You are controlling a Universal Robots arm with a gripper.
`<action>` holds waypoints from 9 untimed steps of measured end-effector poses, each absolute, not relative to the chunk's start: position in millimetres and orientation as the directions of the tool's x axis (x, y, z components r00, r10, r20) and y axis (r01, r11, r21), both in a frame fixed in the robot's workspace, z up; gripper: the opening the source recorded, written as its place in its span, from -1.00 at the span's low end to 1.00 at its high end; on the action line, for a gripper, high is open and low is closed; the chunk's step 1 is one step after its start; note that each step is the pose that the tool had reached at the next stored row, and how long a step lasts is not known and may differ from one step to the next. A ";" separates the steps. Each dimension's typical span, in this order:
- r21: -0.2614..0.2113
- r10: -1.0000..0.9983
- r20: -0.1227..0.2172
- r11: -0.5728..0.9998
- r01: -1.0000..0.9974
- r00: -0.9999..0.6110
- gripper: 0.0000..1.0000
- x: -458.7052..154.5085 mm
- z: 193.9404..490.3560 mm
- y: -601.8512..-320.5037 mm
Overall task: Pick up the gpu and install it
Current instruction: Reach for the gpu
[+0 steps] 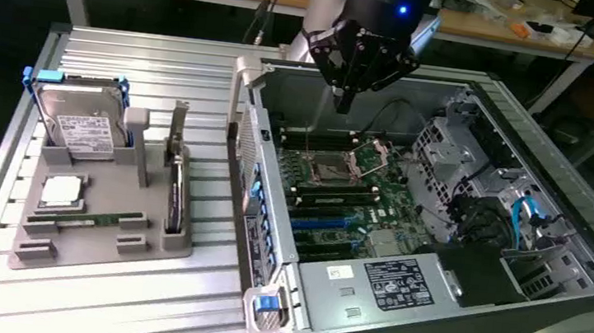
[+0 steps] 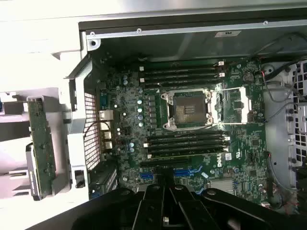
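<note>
Above the open grey-and-black tower computer case [image 1: 245,153], the black robot gripper [image 1: 343,103] is held with its jaws pressed together, pinching nothing. It hangs over the far part of the green motherboard [image 1: 350,189]. From the wrist view, the gripper [image 2: 165,206] is seen as dark fingers closed to a narrow seam over the motherboard [image 2: 192,158].

Items recorded:

- The thin, flat, dark gpu card [image 1: 176,174], with a silver metal bracket at its far end, is stood on edge in a slot of the grey plastic holder tray [image 1: 89,248], to the exterior view's left of the case and well apart from the gripper. The gpu [image 2: 41,143] is seen edge-on in the wrist view, outside the case wall.
- The silvery hard drive with white label [image 1: 80,123] is propped upright at the tray's far end.
- The square silver processor chip [image 1: 62,192] is laid flat on the tray.
- The narrow green RAM stick [image 1: 98,219] is set lengthwise near the chip.
- The square metal-framed processor socket [image 2: 187,110] is placed between two banks of black memory slots [image 2: 184,74].
- The ribbed aluminium table [image 1: 106,304] carries both tray and case.
</note>
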State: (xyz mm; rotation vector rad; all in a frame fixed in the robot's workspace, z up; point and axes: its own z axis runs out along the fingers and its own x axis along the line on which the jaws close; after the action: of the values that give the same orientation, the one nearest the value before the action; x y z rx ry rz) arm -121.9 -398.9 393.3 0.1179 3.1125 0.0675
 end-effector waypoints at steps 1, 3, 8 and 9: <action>0.044 0.076 -0.024 0.996 0.075 -0.997 -0.79 -122.0 393.3 -398.9; 0.044 0.076 -0.024 0.996 0.075 -0.997 -0.79 -122.0 393.3 -398.9; 0.044 0.076 -0.024 0.996 0.075 -0.997 -0.79 -130.0 393.3 -398.8; 0.044 0.076 -0.025 0.996 0.075 -0.997 -0.79 -132.5 393.3 -398.8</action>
State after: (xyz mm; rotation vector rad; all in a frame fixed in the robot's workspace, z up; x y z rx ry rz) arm -132.5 -398.8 393.3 0.1180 3.1124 0.0675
